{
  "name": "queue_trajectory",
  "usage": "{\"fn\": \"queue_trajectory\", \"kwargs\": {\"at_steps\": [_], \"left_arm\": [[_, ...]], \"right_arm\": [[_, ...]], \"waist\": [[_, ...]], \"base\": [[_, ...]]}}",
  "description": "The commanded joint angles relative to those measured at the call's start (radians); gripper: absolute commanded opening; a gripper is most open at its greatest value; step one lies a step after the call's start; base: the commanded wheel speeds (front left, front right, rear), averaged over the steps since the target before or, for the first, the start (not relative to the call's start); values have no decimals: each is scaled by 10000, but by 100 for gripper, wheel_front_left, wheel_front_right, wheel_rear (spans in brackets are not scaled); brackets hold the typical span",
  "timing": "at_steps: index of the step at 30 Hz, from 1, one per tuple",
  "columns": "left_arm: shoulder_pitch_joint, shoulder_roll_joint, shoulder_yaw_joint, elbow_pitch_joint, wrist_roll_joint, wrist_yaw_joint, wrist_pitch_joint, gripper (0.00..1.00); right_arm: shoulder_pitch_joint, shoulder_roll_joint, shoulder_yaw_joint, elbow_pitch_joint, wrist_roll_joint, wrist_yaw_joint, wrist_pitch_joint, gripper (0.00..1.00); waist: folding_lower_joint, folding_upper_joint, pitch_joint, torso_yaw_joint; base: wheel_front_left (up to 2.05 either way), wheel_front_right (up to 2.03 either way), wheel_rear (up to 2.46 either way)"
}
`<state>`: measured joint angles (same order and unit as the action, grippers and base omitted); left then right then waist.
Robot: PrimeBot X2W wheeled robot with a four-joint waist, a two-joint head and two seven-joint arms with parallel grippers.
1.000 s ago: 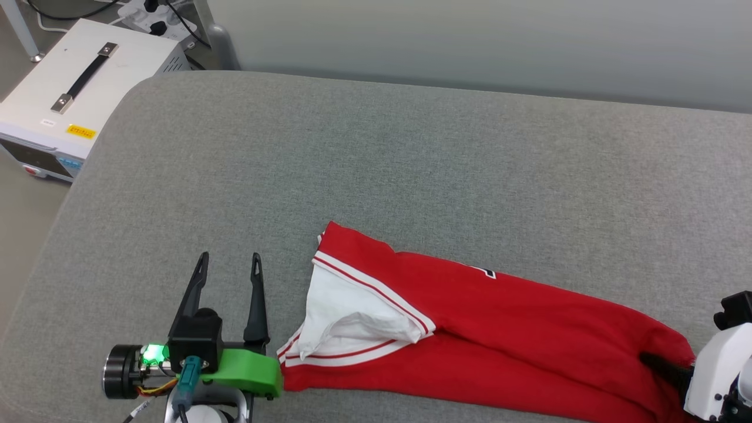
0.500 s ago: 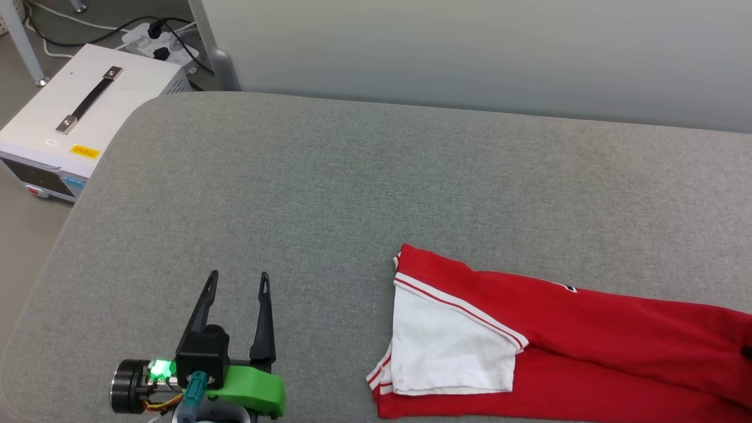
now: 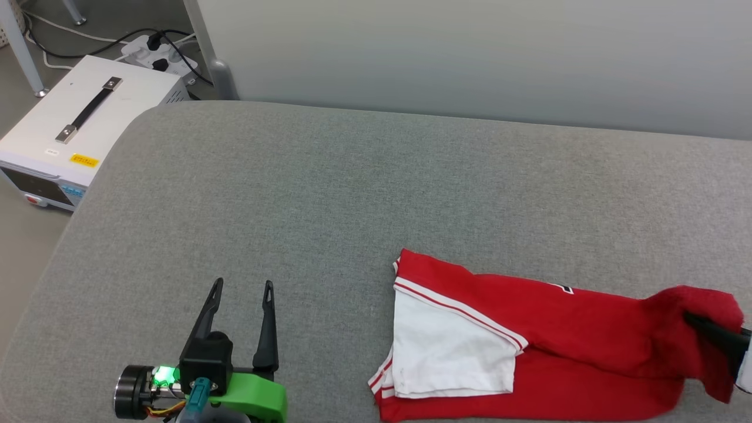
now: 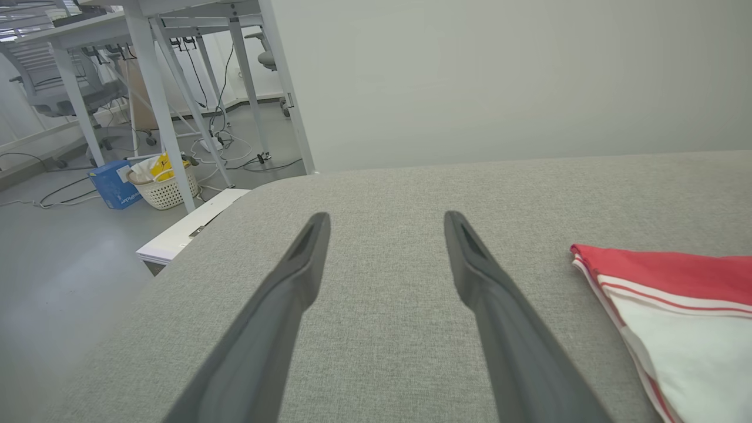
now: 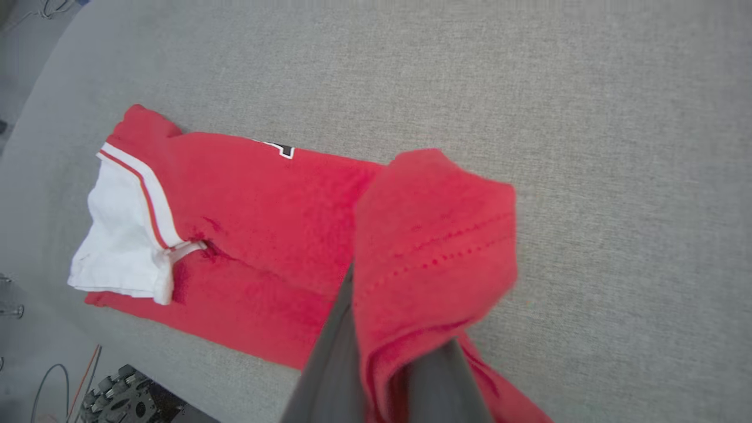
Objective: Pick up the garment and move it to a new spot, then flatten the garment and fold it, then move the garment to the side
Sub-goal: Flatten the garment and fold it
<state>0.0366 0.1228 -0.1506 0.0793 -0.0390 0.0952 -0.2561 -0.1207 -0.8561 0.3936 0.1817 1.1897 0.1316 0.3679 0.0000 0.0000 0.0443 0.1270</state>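
The garment (image 3: 564, 329) is a red shirt lying in a long folded strip on the grey padded surface (image 3: 352, 194), its white sleeve with striped trim toward the left. My right gripper (image 3: 699, 322) is shut on the garment's right end and holds that end raised off the surface. In the right wrist view the red cloth (image 5: 429, 235) drapes over my dark fingers (image 5: 329, 364) and hides their tips. My left gripper (image 3: 244, 285) stands open and holds nothing, well left of the sleeve. In the left wrist view the left gripper (image 4: 385, 220) points over bare padding, with the garment (image 4: 675, 294) at the right.
A white box with a black handle (image 3: 88, 117) sits on the floor past the surface's left edge, with a power strip (image 3: 155, 50) and cables behind it. A pale wall runs along the far side. Desk legs (image 4: 158, 106) and a basket (image 4: 161, 185) stand farther left.
The garment has slid to the right, away from my left gripper. Its right end, held by my right gripper, has since lifted. The camera has tilted slightly.
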Motion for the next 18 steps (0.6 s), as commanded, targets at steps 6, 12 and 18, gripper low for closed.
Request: {"fn": "queue_trajectory", "kwargs": {"at_steps": [6,12,18], "left_arm": [[18,-131,8,-49,158,-58,-57,100],[-241,-203,-27,-75,180,-94,-57,100],[-485,-276,-58,-59,200,-94,-57,100]], "right_arm": [[-192,427,175,-1565,-118,-9,810,0],[-1019,1281,728,-2137,-841,-9,1639,0],[-2290,2388,1918,-1739,-1897,-9,2344,0]], "waist": [[0,0,148,91],[0,0,455,284],[0,0,789,406]], "base": [[0,0,0],[0,0,0],[0,0,0]]}}
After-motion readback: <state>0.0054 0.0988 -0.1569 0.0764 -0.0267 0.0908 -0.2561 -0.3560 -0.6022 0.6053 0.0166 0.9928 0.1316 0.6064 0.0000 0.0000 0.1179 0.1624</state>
